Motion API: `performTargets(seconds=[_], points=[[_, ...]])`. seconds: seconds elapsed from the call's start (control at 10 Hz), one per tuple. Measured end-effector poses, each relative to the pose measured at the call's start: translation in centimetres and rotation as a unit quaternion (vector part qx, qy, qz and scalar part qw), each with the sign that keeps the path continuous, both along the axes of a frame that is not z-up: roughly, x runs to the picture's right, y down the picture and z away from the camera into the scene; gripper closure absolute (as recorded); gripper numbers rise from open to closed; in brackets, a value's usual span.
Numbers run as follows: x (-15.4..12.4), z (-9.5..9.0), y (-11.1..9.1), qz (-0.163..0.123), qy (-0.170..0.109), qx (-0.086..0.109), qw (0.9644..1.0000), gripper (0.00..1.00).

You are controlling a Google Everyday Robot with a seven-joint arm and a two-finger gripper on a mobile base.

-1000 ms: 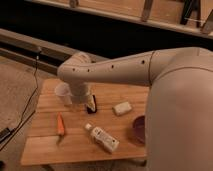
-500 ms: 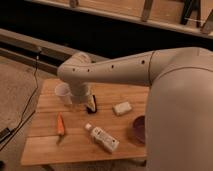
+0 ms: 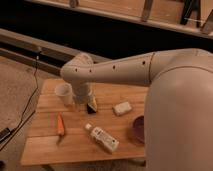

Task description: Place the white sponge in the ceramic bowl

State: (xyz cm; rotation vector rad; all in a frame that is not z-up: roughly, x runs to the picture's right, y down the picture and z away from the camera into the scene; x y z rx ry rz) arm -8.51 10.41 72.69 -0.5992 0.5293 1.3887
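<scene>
The white sponge (image 3: pixel 122 108) lies flat on the wooden table (image 3: pixel 75 145), right of centre. The ceramic bowl (image 3: pixel 139 129), dark maroon, sits at the table's right side, partly hidden behind my arm. My gripper (image 3: pixel 91 105) hangs below the arm's wrist over the table's middle, left of the sponge and apart from it, with fingers pointing down well above the tabletop.
A white cup (image 3: pixel 64 93) stands at the back left. An orange carrot (image 3: pixel 60 125) lies at the front left. A white labelled bottle (image 3: pixel 102 138) lies at the front centre. My large white arm (image 3: pixel 165 85) covers the right side. A cable (image 3: pixel 25 107) runs along the floor at left.
</scene>
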Motion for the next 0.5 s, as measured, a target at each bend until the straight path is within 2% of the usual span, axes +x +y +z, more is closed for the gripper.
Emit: performTargets(seconds=[0.4, 0.5], points=[[6.1, 6.2, -1.2, -0.011, 0.015, 0.006, 0.9998, 0.35], [7.1, 7.0, -1.5, -0.011, 0.020, 0.007, 0.9997, 0.35]])
